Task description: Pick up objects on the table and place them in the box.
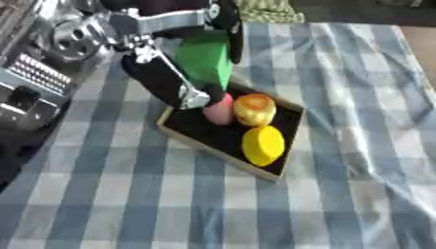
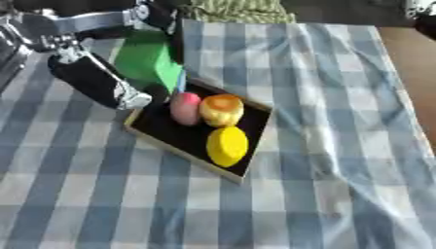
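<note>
Left eye view: we see our left hand (image 1: 166, 80) above the box (image 1: 174, 127), its near-left rim; fingers visible, closed around the green object (image 1: 207, 58)
Right eye view: pink (image 2: 185, 108), orange (image 2: 221, 110), yellow (image 2: 227, 145) items lie boxed on the checked cloth (image 2: 340, 146); right hand partly seen at the top right corner

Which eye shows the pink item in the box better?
The right eye view: the pink item shows nearly whole beside the orange-yellow fruit. In the left eye view the left hand covers part of it.
</note>
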Motion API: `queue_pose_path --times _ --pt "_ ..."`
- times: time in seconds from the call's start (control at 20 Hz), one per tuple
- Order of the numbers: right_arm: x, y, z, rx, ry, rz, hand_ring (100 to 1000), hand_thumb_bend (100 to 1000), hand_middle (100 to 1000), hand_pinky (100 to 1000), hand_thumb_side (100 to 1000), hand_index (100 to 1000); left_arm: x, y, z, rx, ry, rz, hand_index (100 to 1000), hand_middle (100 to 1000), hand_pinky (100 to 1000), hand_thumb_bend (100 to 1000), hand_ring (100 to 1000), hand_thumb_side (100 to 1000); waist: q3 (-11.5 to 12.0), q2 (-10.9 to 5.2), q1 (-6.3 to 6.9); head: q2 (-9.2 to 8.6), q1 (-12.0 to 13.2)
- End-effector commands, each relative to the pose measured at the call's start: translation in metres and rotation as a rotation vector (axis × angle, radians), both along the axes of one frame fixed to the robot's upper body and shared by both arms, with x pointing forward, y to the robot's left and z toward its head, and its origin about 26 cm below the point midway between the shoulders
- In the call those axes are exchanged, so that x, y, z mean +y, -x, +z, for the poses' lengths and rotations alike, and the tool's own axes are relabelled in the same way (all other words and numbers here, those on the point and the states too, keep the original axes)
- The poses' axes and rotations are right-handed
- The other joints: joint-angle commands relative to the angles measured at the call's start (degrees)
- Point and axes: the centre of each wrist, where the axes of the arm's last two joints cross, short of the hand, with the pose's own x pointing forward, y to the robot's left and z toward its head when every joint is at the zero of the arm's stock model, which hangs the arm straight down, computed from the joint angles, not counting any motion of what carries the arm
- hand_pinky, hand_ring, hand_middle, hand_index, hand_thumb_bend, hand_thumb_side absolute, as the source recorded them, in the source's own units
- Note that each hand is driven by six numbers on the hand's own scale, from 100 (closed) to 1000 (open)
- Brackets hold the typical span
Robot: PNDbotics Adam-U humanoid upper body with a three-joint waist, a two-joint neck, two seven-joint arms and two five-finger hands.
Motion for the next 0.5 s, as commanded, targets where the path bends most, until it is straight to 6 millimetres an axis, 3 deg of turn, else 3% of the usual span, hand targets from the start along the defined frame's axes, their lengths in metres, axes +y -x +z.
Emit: queue_pose_path --times 0.05,0.5 --pt "-0.001 0.003 0.007 -0.021 0.013 -0.001 810 100 630 800 230 737 -0.010 0.009 -0.004 -0.037 -0.026 -0.032 657 617 817 337 712 100 0.0 -2.10 0.42 0.18 -0.9" --pt "-0.001 0.003 0.004 -0.015 0.006 0.004 809 100 629 800 237 736 -0.020 -0.030 -0.058 -0.059 -0.094 0.076 664 628 816 399 723 100 -0.1 -2.08 0.48 0.09 -0.6"
